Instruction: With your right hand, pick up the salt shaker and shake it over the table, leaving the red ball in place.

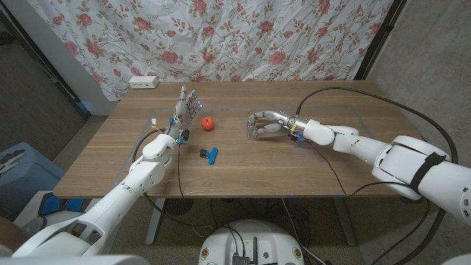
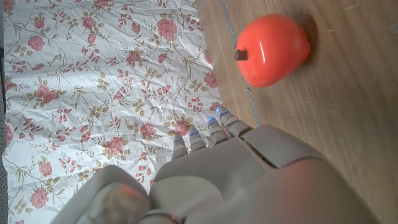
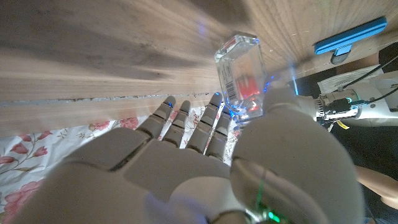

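- Gripping the salt shaker [image 3: 241, 78], the right hand [image 1: 266, 124] sits over the middle of the wooden surface [image 1: 309, 169], right of centre in the head view.
- The right wrist view shows the shaker as a clear, square-sided bottle, held between the thumb and the other fingers [image 3: 186, 121]; whether it is lifted off the surface I cannot tell.
- The red ball [image 1: 208, 123] lies on the surface between the two hands, nearer the left one.
- The left hand [image 1: 184, 110] is held level above the table just beside the ball, its fingers [image 1: 190, 98] open, pointing toward the curtain and holding nothing.
- In the left wrist view the ball shows a small dark stub on its side.
- A blue clip [image 1: 210, 154] lies nearer the front edge, apart from the ball.
- A white power strip [image 1: 143, 82] sits at the far left corner, before a flowered curtain [image 1: 221, 37].
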